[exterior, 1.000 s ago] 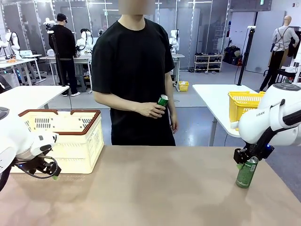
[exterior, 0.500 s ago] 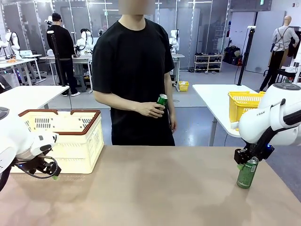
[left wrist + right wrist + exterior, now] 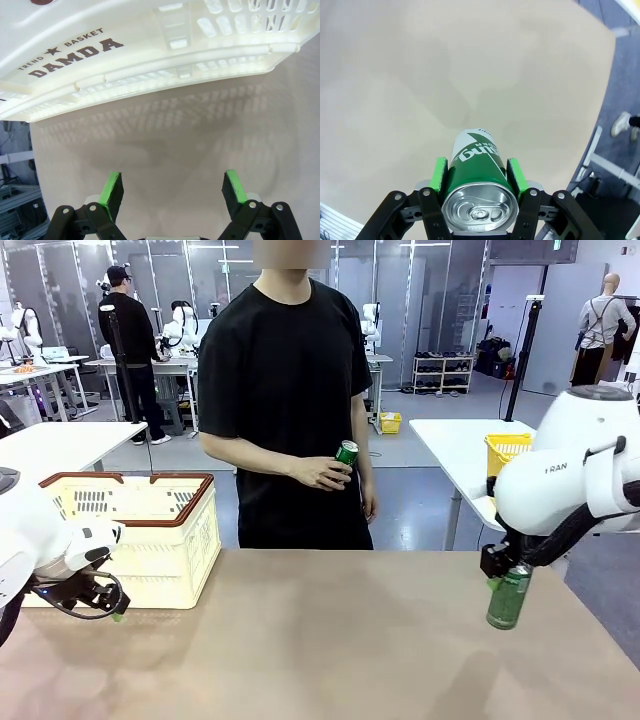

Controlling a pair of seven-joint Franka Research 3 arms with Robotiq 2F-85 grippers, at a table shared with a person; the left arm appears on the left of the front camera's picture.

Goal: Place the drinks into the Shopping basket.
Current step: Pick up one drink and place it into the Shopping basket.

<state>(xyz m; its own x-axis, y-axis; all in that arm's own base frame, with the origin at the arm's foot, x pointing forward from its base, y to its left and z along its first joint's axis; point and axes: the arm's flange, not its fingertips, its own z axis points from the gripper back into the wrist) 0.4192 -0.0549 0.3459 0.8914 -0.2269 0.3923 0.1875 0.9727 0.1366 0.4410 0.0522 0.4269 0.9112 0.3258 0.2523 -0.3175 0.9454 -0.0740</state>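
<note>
Beige-brown tabletop (image 3: 300,640), wide and matte, spanning the near foreground. Person in a black short-sleeved T-shirt (image 3: 285,390), standing at the far edge, near the middle. Shopping basket (image 3: 150,540), large cream-white plastic with slotted walls and a reddish-brown rim, standing on the tabletop at the robot's left; the left wrist view shows its wall (image 3: 150,60) printed "TREND BASKET DAMDA". Yellow mesh basket (image 3: 505,455), on a separate white table behind the right arm, partly hidden by it. Right gripper (image 3: 508,575), black, over the right part of the tabletop, well apart from the Shopping basket; its green-padded fingers (image 3: 440,175) are clamped on either side of a slim green metal can with white lettering and a silver top (image 3: 477,165), gripped near its upper end, the can (image 3: 508,598) hanging roughly upright with a slight tilt; whether its base meets the tabletop cannot be told. Left gripper (image 3: 105,605), low over the tabletop just in front of the Shopping basket, its fingers (image 3: 111,187) spread wide with nothing between them. Person's hand (image 3: 322,473), at waist height, holding a second green can (image 3: 346,453) tilted.
</note>
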